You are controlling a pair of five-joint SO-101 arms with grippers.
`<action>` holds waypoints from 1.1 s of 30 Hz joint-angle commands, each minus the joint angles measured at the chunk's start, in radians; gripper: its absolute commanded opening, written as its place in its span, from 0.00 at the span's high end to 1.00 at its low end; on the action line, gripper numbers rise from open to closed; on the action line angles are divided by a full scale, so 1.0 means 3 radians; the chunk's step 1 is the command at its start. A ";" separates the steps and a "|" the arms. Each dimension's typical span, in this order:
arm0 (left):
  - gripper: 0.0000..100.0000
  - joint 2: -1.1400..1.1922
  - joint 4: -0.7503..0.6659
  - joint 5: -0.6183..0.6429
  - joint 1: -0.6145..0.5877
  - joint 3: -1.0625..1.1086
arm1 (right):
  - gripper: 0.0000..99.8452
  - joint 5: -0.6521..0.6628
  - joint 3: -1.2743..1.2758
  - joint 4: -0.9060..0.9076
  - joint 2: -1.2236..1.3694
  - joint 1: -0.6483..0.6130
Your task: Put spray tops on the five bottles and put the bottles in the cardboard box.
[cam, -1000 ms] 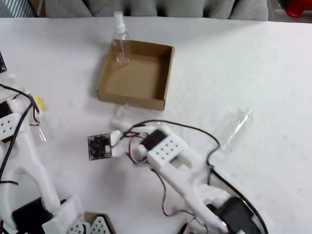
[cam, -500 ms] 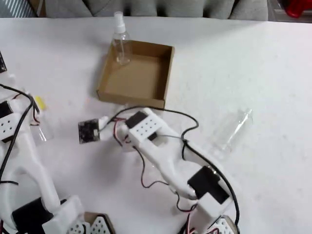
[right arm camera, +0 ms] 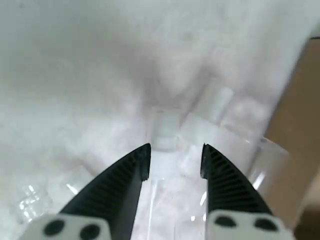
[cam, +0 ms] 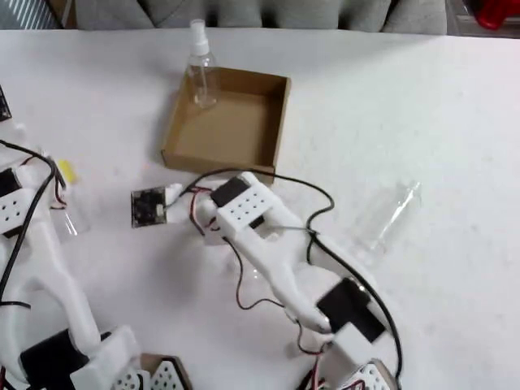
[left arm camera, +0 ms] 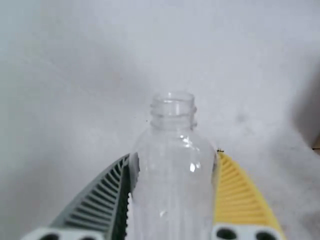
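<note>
My left gripper (left arm camera: 173, 159) is shut on a clear bottle (left arm camera: 172, 125) with no top, its open neck past the grey and yellow fingertips. In the high view this arm is at the left edge, its yellow finger (cam: 67, 171) showing. My right arm (cam: 244, 208) stands just before the front wall of the cardboard box (cam: 230, 128). Its gripper (right arm camera: 174, 152) hangs open low over the table, black fingers either side of a clear, whitish piece (right arm camera: 165, 131) I cannot identify. A bottle with a spray top (cam: 200, 71) stands at the box's far left corner. Another clear bottle (cam: 387, 213) lies on the right.
The box wall (right arm camera: 295, 125) is close beside the right gripper, with more clear plastic pieces (right arm camera: 250, 145) lying against it. Black and red cables (cam: 268, 188) loop around the right arm. The table's far right side is bare white.
The right arm has swung from the table's middle up and left to the box's front wall, then crept slightly further. The left arm and its bottle have not moved.
</note>
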 commanded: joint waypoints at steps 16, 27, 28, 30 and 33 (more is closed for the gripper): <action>0.98 -0.0151 -0.0036 0.0005 -0.0018 -0.0174 | 0.87 0.0107 0.0557 -0.0284 -0.0478 -0.0018; 0.98 -0.0151 -0.0036 -0.0097 -0.0013 -0.0174 | 0.87 0.0113 0.0251 -0.0401 0.0176 0.0054; 0.98 -0.0151 -0.0036 -0.0097 -0.0013 -0.0174 | 0.87 0.0113 0.0240 -0.0401 0.0207 0.0054; 0.98 -0.0151 -0.0036 -0.0097 -0.0013 -0.0174 | 0.88 0.0113 0.0235 -0.0396 0.0238 0.0059; 0.98 -0.0151 -0.0036 -0.0102 -0.0013 -0.0174 | 0.97 0.0113 0.0225 -0.0325 0.0248 0.0049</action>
